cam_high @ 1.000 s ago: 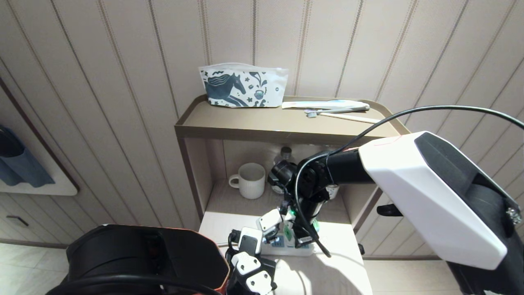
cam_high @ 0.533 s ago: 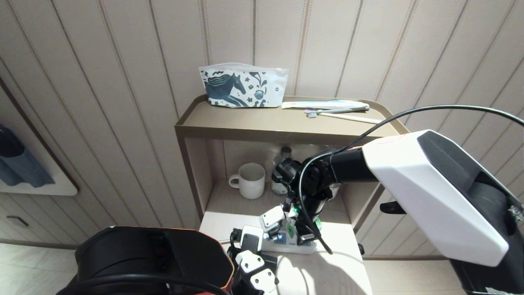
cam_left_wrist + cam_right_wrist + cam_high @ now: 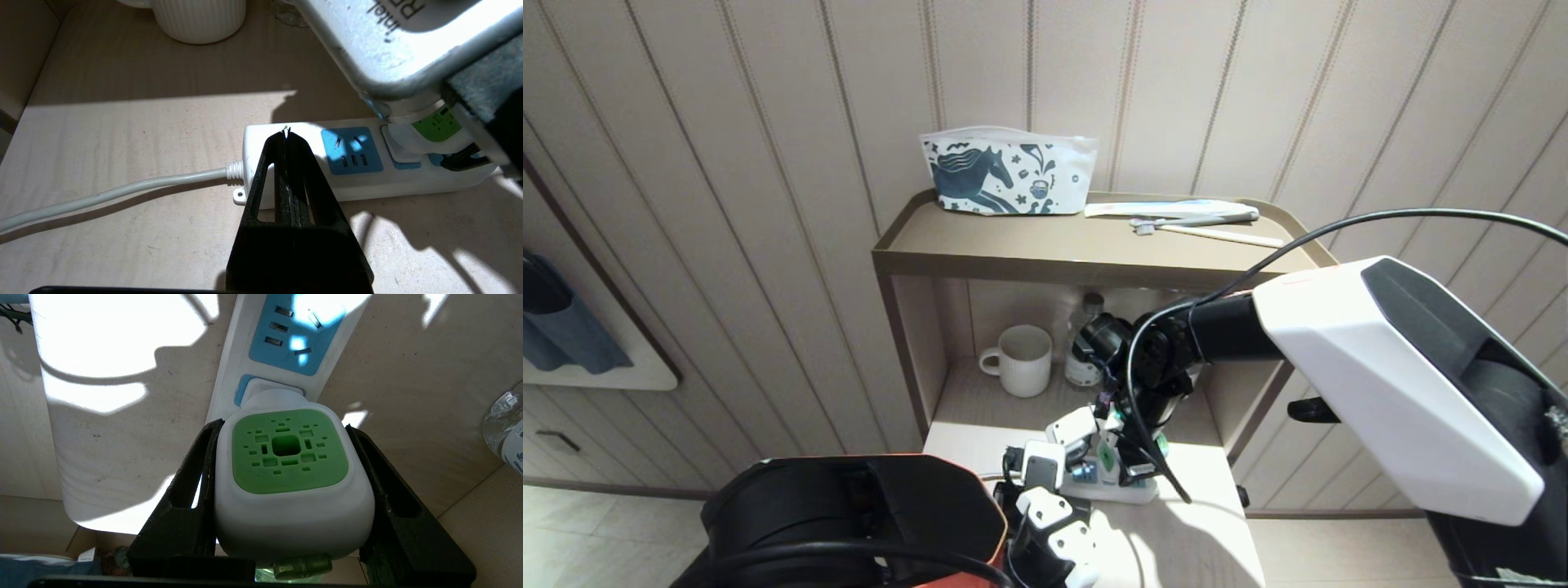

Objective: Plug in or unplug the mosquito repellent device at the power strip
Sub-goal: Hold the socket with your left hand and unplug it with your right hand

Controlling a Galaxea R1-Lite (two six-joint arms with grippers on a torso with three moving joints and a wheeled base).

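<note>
The power strip [image 3: 367, 183] lies flat on the lower shelf, white with light-blue socket faces. The mosquito repellent device [image 3: 290, 453], white with a green vented top, stands at the strip's middle socket, its plug end against the blue face. My right gripper [image 3: 284, 424] is shut on the device's two sides from above. In the head view the device [image 3: 1104, 457] shows only partly under that wrist. My left gripper [image 3: 287, 131] is shut with nothing in it. Its tip is over the strip's cord end, and I cannot tell whether it touches.
The pale cord [image 3: 114, 196] runs off from the strip's end. A white ribbed mug [image 3: 1025, 359] and a clear water bottle [image 3: 1086, 343] stand at the back of the shelf. On the shelf above [image 3: 947, 237] lie a printed pouch [image 3: 1009, 171] and a toothbrush [image 3: 1217, 233].
My left gripper has moved forward and right, toward the strip's cord end. My right gripper, with the device in it, has shifted slightly right.
</note>
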